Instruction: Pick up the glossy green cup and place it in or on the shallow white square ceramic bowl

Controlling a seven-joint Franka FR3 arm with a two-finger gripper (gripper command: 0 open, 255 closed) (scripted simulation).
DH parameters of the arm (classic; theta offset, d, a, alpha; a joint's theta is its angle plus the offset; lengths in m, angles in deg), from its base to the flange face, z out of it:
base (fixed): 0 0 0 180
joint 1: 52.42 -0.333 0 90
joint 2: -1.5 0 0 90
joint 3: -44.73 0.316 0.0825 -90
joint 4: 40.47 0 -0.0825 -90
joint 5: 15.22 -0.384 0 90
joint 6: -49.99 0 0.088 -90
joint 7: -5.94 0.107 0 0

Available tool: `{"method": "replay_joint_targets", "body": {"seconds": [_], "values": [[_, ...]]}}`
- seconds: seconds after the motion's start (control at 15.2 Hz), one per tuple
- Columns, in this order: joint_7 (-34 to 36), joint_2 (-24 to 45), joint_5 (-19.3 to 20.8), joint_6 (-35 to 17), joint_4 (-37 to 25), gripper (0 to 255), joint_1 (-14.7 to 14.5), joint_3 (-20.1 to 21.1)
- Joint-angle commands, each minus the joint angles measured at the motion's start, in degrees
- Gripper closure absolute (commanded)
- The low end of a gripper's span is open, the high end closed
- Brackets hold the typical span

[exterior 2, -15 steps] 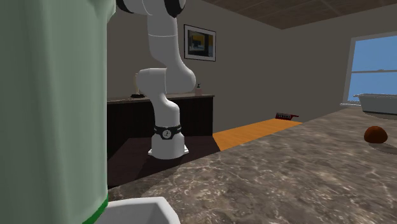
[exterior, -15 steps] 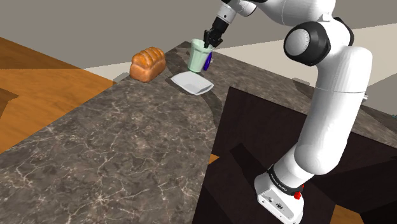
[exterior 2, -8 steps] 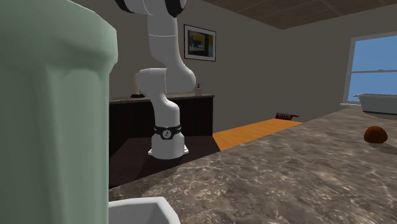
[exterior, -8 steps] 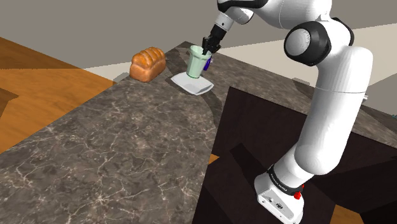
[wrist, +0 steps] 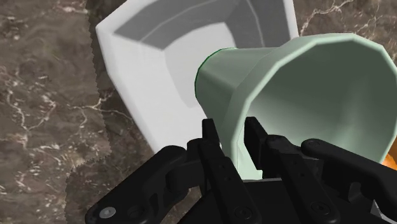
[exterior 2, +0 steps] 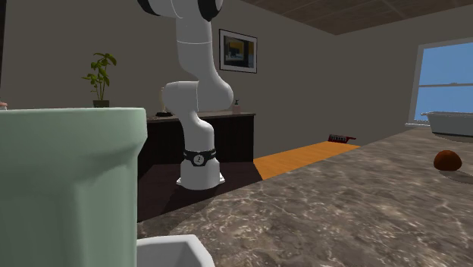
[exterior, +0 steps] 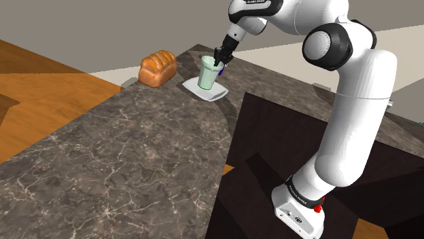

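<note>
The dark marbled counter (exterior: 136, 156) spreads beneath the gripper (exterior: 221, 60), and the white arm (exterior: 353, 102) reaches out over it. A brown loaf (exterior: 157, 68) sits on the counter, apart from the gripper, on the shoulder view's left of it. The white square bowl (exterior: 218, 96) lies directly below the gripper. The pale green cup (exterior: 207, 76) hangs from the gripper, mouth up, with its base over the bowl. Whether it touches the bowl cannot be told. The fingers (wrist: 216, 149) are clamped on the cup's wall at the rim, one inside and one outside.
</note>
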Motion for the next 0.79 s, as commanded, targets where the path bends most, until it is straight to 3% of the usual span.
{"method": "replay_joint_targets", "body": {"seconds": [0.0, 0.33, 0.4, 0.73], "values": [[-0.08, 0.04, -0.06, -0.29, 0.19, 255, -0.02, 0.02], [-0.08, 0.04, -0.06, -0.29, 0.19, 255, -0.02, 0.03], [-0.07, 0.04, -0.05, -0.27, 0.16, 0, -0.02, 0.03], [-0.08, 0.04, -0.06, -0.29, 0.19, 0, -0.02, 0.03]]}}
